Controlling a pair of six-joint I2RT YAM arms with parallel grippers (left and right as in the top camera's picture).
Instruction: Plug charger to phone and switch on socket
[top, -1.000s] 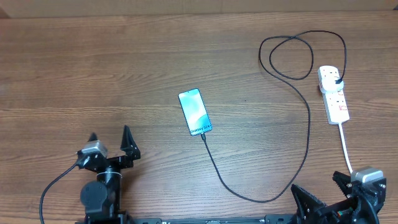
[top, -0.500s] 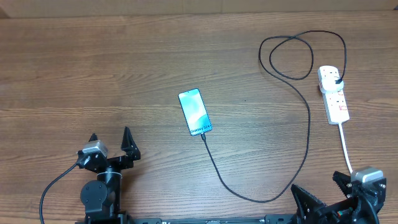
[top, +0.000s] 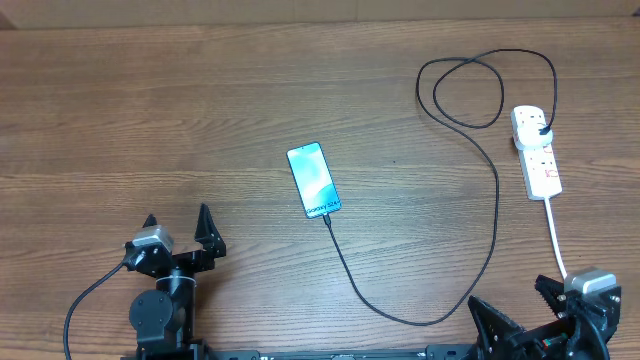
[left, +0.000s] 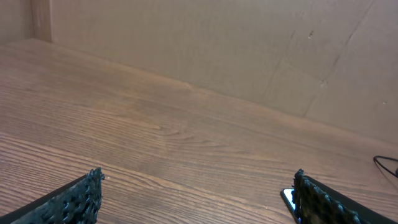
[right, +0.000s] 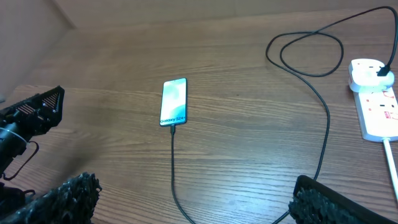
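Observation:
The phone (top: 314, 180) lies flat mid-table with its screen lit; it also shows in the right wrist view (right: 174, 101) and as a corner in the left wrist view (left: 288, 198). The black charger cable (top: 494, 215) has its tip at the phone's lower end, runs in a loop, and its plug sits in the white socket strip (top: 538, 152), also seen in the right wrist view (right: 376, 98). My left gripper (top: 180, 228) is open and empty near the front left edge. My right gripper (top: 515, 305) is open and empty at the front right, with the cable (right: 175, 168) running between its fingers' view.
The socket's thick white cord (top: 555, 240) runs from the strip toward the right arm's base. A cardboard wall (left: 217, 43) stands along the far side of the wooden table (top: 150, 120).

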